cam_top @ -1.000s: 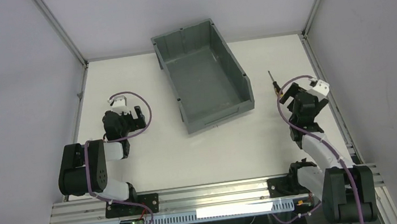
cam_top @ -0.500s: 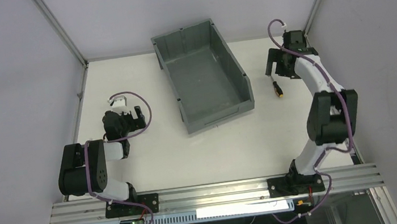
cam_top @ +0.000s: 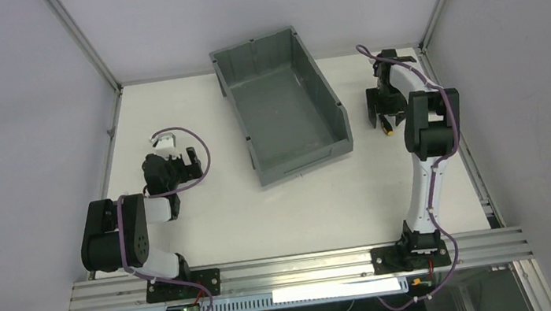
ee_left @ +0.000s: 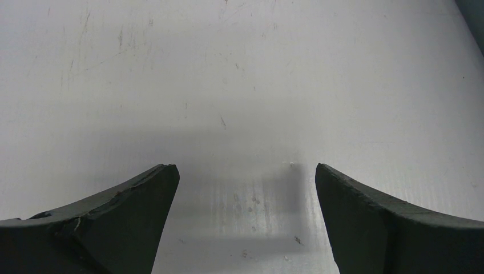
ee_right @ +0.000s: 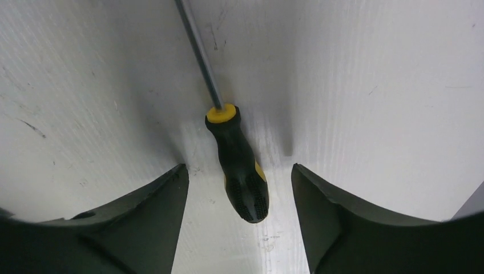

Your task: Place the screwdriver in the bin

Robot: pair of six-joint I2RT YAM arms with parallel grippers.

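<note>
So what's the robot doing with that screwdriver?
It's getting ready to pick it up. The right claw is low over the screwdriver, which lies flat on the white table just to the right of the grey bin. One finger is on each side of the black handle, with gaps, so nothing is gripped yet. The bin looks empty. The left claw is open over bare table, not helping.

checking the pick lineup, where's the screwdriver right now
In the top view the screwdriver lies flat on the white table right of the bin. The right wrist view shows its handle between the right tool's open fingers, ungripped.
</note>
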